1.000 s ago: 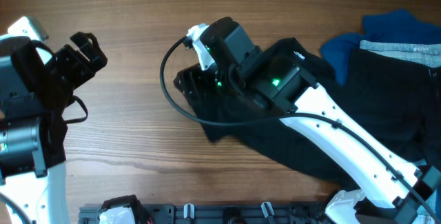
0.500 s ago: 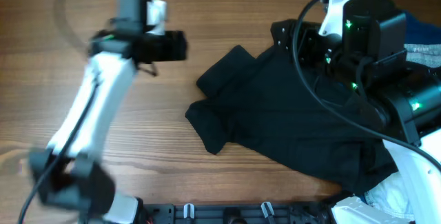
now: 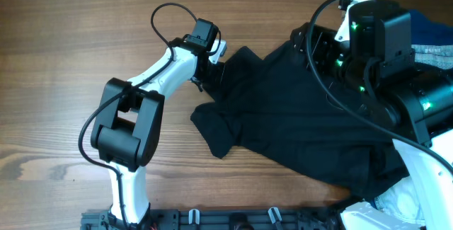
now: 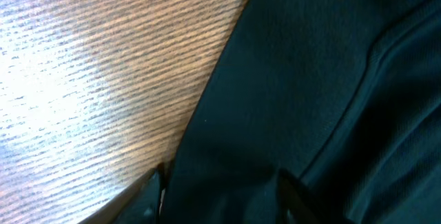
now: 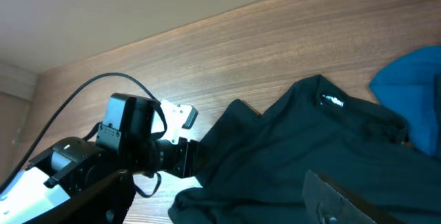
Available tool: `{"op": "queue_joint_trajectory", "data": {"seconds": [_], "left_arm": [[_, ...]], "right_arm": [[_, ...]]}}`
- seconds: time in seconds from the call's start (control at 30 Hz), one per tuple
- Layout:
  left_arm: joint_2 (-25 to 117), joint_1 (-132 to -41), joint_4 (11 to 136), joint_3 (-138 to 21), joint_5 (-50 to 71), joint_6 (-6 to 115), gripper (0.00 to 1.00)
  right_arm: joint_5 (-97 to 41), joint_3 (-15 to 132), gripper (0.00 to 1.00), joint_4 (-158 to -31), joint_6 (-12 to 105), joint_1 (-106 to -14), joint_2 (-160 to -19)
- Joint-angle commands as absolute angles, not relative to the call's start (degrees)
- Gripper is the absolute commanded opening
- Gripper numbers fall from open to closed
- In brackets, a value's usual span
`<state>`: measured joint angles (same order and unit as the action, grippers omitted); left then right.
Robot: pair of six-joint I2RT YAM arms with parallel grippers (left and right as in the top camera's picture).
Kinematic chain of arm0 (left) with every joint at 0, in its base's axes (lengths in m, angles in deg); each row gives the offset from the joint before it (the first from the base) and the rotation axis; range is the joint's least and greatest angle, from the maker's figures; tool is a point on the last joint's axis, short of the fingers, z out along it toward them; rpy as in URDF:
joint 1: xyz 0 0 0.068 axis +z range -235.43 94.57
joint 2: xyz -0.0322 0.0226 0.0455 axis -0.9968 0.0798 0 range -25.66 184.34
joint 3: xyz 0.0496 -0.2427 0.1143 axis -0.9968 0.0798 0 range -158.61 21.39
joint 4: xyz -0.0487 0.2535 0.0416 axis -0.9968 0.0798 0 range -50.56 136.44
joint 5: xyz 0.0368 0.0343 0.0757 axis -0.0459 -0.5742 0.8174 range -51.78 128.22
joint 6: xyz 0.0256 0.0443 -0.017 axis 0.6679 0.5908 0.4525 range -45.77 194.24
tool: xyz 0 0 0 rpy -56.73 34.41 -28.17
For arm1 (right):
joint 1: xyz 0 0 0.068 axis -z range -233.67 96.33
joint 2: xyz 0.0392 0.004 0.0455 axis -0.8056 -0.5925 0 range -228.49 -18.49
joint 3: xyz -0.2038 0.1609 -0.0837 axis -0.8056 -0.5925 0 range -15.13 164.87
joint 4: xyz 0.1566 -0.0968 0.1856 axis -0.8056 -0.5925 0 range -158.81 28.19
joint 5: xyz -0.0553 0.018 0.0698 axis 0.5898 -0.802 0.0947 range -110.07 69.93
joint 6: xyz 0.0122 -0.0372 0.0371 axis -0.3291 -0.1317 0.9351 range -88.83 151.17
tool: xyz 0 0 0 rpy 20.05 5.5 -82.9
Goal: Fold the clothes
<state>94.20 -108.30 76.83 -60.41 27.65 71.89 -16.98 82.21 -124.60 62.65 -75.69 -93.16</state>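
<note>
The black shirt point(image 3: 297, 117) lies crumpled on the wooden table, one sleeve pointing toward the front left. My left gripper point(image 3: 216, 66) is down at the shirt's far left edge. In the left wrist view its fingertips point(image 4: 155, 191) stand apart astride that edge, with black fabric point(image 4: 310, 79) between them and not pinched. My right gripper point(image 3: 309, 46) hovers above the shirt's back edge, near the collar and its white label point(image 5: 332, 100). Both of its fingers point(image 5: 331, 196) show, set wide apart, with nothing in it.
A bright blue garment point(image 3: 428, 25) and a black garment with a grey waistband point(image 3: 433, 48) lie at the back right, partly under my right arm. Bare wood point(image 3: 85, 32) stretches to the left. A black rail point(image 3: 233, 219) runs along the front edge.
My left arm has swung in from the far left and come down on the shirt's left edge. My right arm moved from the shirt's left part to its back right, uncovering the shirt.
</note>
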Motion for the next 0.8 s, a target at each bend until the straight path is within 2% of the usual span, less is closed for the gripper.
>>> {"op": "queue_joint_trajectory", "data": {"seconds": [0.0, 0.03, 0.2, 0.27, 0.47, 0.57, 0.63, 0.73, 0.77], "left_arm": [[96.03, -108.91, 77.66, -60.41, 28.13, 71.05, 0.09], [95.49, -108.56, 78.12, -60.52, 31.37, 68.65, 0.04], [88.62, -102.59, 88.24, -66.42, 58.6, 56.56, 0.04], [85.06, -96.85, 90.45, -68.57, 63.76, 55.56, 0.04], [81.19, -74.18, 93.33, -68.61, 63.37, 53.59, 0.04], [80.56, -65.66, 93.55, -68.63, 53.44, 53.2, 0.04], [79.73, -63.36, 93.53, -68.63, 46.93, 54.81, 0.05], [77.37, -62.84, 93.24, -68.63, 40.02, 58.92, 0.17], [76.1, -63.8, 92.85, -68.63, 35.61, 62.18, 0.26]], "right_arm": [[-14.73, 82.84, 0.85, -124.68, 63.29, -75.45, -93.38], [-14.4, 82.84, 0.84, -124.71, 63.27, -75.45, -93.38], [-14.18, 82.84, 0.85, -124.73, 63.31, -75.45, -93.38], [-14.16, 82.84, 0.85, -124.95, 63.29, -75.45, -93.38], [-14.09, 82.84, 0.85, -125.51, 63.27, -75.45, -93.38], [-13.92, 82.78, 0.86, -125.67, 63.07, -75.45, -94.17], [-13.92, 82.78, 0.88, -125.73, 63.05, -75.45, -95.26], [-13.33, 82.73, 0.89, -125.69, 63.07, -75.45, -98.56], [-13.35, 82.73, 0.89, -125.71, 63.0, -75.45, -101.25]]}}
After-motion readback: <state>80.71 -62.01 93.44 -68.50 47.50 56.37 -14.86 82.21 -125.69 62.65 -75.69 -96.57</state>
